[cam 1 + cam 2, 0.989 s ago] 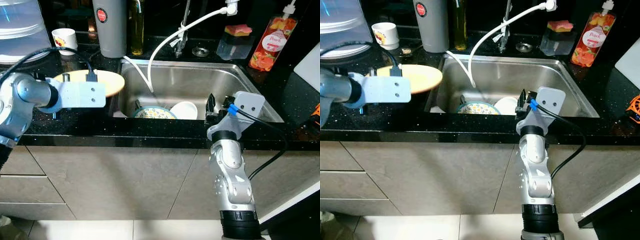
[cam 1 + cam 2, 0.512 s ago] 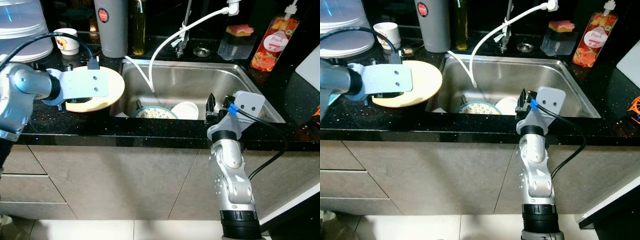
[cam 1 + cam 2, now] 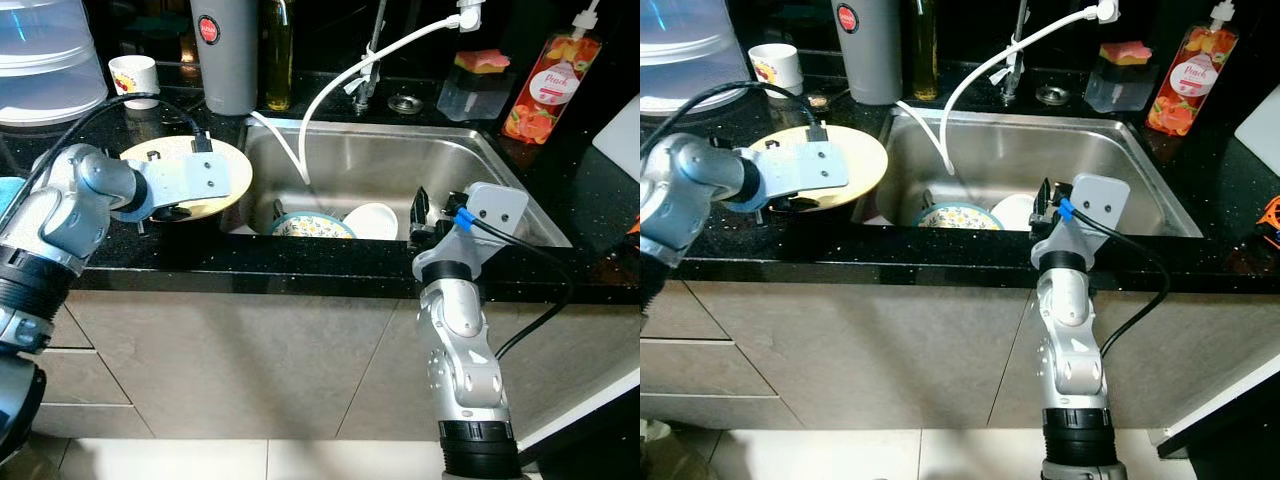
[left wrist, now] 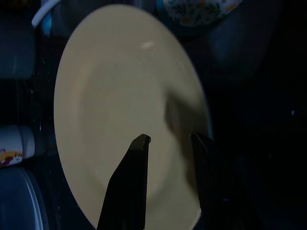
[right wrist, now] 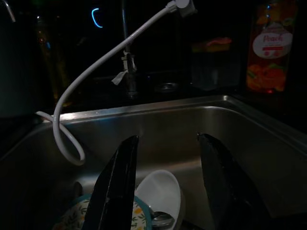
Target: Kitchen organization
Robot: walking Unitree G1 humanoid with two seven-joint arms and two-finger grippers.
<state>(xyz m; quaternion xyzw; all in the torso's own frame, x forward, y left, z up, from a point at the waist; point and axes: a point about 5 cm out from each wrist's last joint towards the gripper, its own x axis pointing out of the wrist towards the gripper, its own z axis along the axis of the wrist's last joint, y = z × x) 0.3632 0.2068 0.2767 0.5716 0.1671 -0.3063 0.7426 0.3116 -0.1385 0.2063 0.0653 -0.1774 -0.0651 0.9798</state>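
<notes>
The left end effector [image 4: 168, 141], fingers spread, hovers over a yellow plate [image 3: 228, 165] lying flat on the black tabletop [image 3: 120, 250] just beside the steel sink [image 3: 400, 165]. The right end effector [image 5: 165, 139], fingers likewise spread, sits at the sink's front rim above a patterned bowl [image 3: 310, 226] and white bowl [image 3: 372, 219].

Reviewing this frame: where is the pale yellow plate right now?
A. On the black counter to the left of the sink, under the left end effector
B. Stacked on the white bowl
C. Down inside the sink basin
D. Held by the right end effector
A: the yellow plate sits over the black counter left of the sink, with the left end effector open just above it; whether it rests flat cannot be told.
</notes>
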